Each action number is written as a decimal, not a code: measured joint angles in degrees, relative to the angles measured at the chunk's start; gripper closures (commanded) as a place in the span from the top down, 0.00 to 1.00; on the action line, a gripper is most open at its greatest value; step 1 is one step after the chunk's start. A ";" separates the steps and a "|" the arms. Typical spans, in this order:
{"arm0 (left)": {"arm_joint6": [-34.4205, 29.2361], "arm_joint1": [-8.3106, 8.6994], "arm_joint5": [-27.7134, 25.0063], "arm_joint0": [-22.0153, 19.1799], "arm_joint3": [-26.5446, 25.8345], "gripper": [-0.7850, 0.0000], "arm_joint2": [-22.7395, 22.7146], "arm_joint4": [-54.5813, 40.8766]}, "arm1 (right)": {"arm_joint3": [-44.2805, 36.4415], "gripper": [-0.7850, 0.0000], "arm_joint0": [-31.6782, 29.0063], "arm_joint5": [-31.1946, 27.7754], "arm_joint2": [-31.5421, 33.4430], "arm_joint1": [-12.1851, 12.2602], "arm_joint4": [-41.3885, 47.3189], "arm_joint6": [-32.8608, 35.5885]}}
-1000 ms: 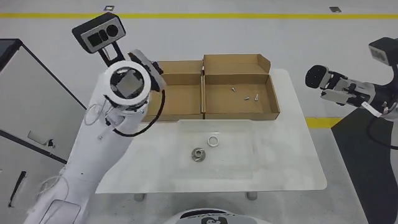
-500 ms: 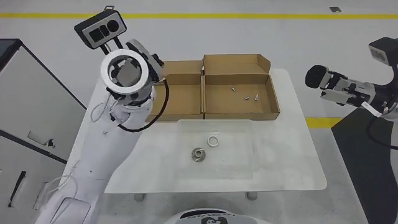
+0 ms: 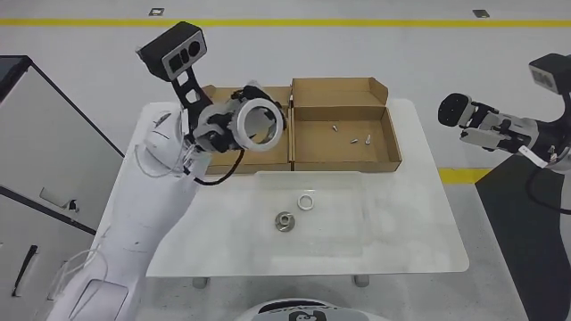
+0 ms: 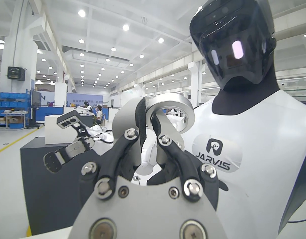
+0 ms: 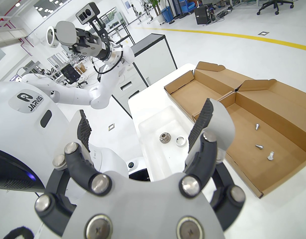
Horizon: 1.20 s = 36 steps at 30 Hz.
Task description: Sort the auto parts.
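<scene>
Swung in from the left edge of the worktop [image 3: 384, 232], the left gripper [image 3: 236, 127] holds a metal ring [image 3: 279, 120] over the left cardboard box [image 3: 268, 154], top view. Left wrist view: fingers [image 4: 141, 118] pinch the ring's wall. Right wrist view: right gripper [image 5: 145, 116] has fingers spread.

Table [image 3: 419, 232]: white, rounded corners, on my feed.
Floor line [image 3: 401, 22]: yellow, beyond it.
Cabinet [image 3: 53, 134]: beside table's left edge.

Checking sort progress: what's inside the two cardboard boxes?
Three bolts lie in the right box. The left box looks bare where visible; the left gripper, holding a metal ring, covers part of it.
</scene>
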 measured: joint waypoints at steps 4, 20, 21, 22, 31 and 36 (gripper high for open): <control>0.00 -0.52 0.00 0.49 -1.42 0.00 -0.25 -7.91 | 0.00 1.00 0.00 0.00 0.00 0.00 0.00 0.00; -0.01 -1.43 0.00 0.66 0.04 0.00 -2.25 -7.06 | 0.00 1.00 0.00 0.00 0.00 0.00 0.00 0.00; -0.01 -1.29 0.00 0.54 0.52 0.00 -2.30 -4.79 | 0.00 1.00 0.00 0.00 0.00 0.00 0.00 0.00; -0.01 -1.07 0.00 0.41 1.03 0.00 -2.27 -1.63 | 0.00 1.00 0.00 0.00 0.00 0.00 0.00 0.00; 0.00 -0.33 0.00 0.35 1.94 0.00 -0.82 2.75 | 0.00 1.00 0.00 0.00 0.00 0.00 0.00 0.00; 0.00 -0.91 0.00 0.82 0.81 0.00 -0.72 -6.72 | 0.00 1.00 0.00 0.00 0.00 0.00 0.00 0.00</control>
